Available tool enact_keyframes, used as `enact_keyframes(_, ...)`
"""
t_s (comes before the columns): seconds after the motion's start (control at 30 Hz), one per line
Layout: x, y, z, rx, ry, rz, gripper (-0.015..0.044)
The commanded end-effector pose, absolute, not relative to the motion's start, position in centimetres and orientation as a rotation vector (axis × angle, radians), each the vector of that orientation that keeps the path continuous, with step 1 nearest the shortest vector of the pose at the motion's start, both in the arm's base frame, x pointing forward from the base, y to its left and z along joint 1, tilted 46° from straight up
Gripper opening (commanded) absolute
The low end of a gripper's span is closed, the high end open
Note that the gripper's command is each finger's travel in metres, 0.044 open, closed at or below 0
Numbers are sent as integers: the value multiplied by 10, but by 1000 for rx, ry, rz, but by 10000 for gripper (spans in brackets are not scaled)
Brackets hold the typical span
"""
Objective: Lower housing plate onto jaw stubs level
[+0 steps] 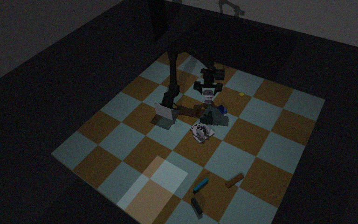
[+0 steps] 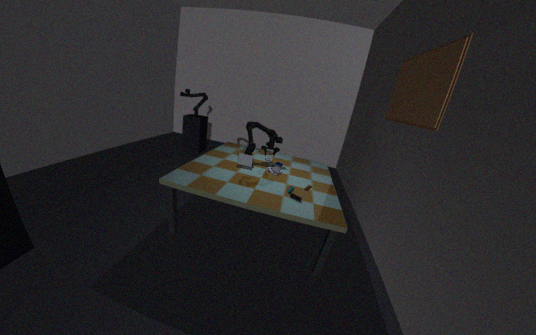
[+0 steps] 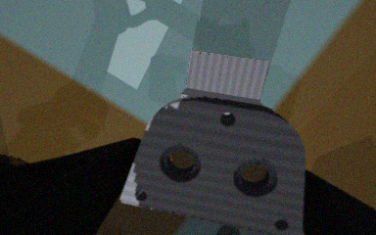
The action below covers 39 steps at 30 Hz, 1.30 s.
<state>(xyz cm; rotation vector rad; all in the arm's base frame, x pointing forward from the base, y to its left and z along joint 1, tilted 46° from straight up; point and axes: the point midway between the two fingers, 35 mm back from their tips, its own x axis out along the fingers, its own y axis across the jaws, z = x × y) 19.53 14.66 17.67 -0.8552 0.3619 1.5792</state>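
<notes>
My gripper (image 1: 208, 91) (image 2: 270, 154) (image 3: 221, 158) points down and is shut on the grey housing plate (image 1: 208, 93) (image 2: 269, 158) (image 3: 215, 139), with one black finger at each side of it. The plate is held above the table; brown table shows through its two large holes in the wrist view. A striped light block (image 3: 227, 75) shows just beyond the plate's rounded edge. The pale jaw assembly (image 1: 208, 132) (image 2: 274, 169) lies on the table in front of the gripper, apart from the plate. Its jaws and stubs are too small to tell apart, and it is not seen in the wrist view.
A white panel (image 1: 164, 111) (image 2: 245, 160) stands by the arm's base. A blue object (image 1: 222, 109) (image 2: 278, 163) lies behind the assembly, and a yellow piece (image 1: 241, 94) farther right. Teal (image 1: 200, 185), brown (image 1: 234, 180) and dark (image 1: 196, 207) bars lie near the front.
</notes>
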Motion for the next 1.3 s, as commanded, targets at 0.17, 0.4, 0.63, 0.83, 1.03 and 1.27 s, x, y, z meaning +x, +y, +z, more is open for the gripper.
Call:
enact_keyframes(0.17,193,129,197,-851,353,1576,351)
enact_keyframes(0.4,198,125,193,-806,407,1554,351)
enact_keyframes(0.63,212,113,179,-675,554,1483,351)
enact_keyframes(0.83,223,101,167,-560,673,1416,351)
enact_keyframes(1.03,232,89,155,-441,786,1343,351)
enact_keyframes(1.27,241,74,141,-300,909,1252,351)
